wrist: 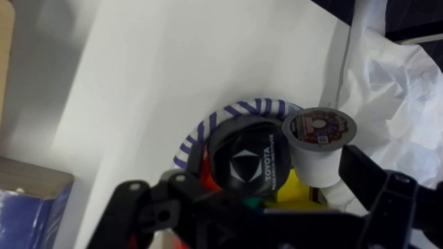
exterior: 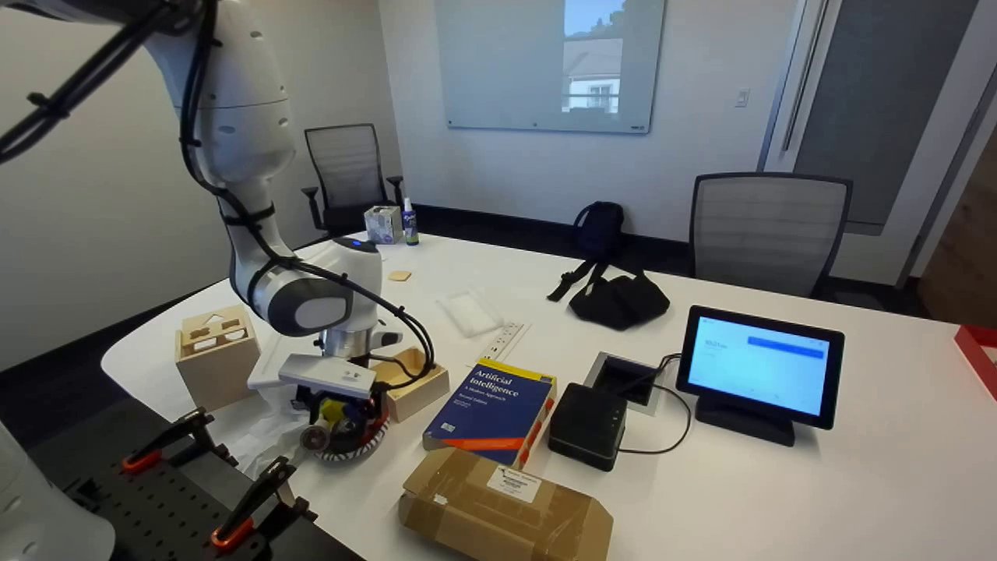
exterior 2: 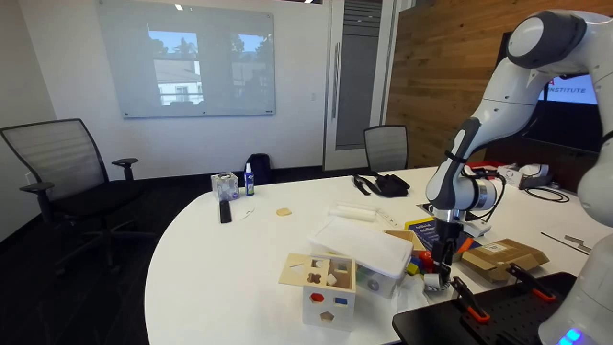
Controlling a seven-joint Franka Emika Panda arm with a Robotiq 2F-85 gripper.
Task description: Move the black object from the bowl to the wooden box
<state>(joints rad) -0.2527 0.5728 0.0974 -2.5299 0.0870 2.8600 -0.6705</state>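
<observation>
The black object (wrist: pixel 250 159), a round dark thing with white lettering, sits in the bowl (wrist: pixel 207 125), which has a blue-and-white striped rim. The bowl also shows in an exterior view (exterior: pixel 362 450). A white coffee pod (wrist: pixel 316 166) leans beside the black object at the bowl's edge. My gripper (wrist: pixel 274 162) is open, with one finger at the left of the black object and the other at the right of the pod. It points down over the bowl in both exterior views (exterior 2: pixel 444 261). The wooden box (exterior 2: pixel 329 292), with shaped cut-outs, stands away from the gripper; it also shows here (exterior: pixel 218 358).
Red, yellow (wrist: pixel 294 188) and green blocks lie in the bowl. A lidded plastic bin (exterior 2: pixel 364 247) stands between bowl and wooden box. An open wooden tray (exterior: pixel 417 389), a blue book (exterior: pixel 494 409) and a cardboard box (exterior: pixel 506 506) are close by. Clamps (exterior: pixel 257 506) edge the robot's base.
</observation>
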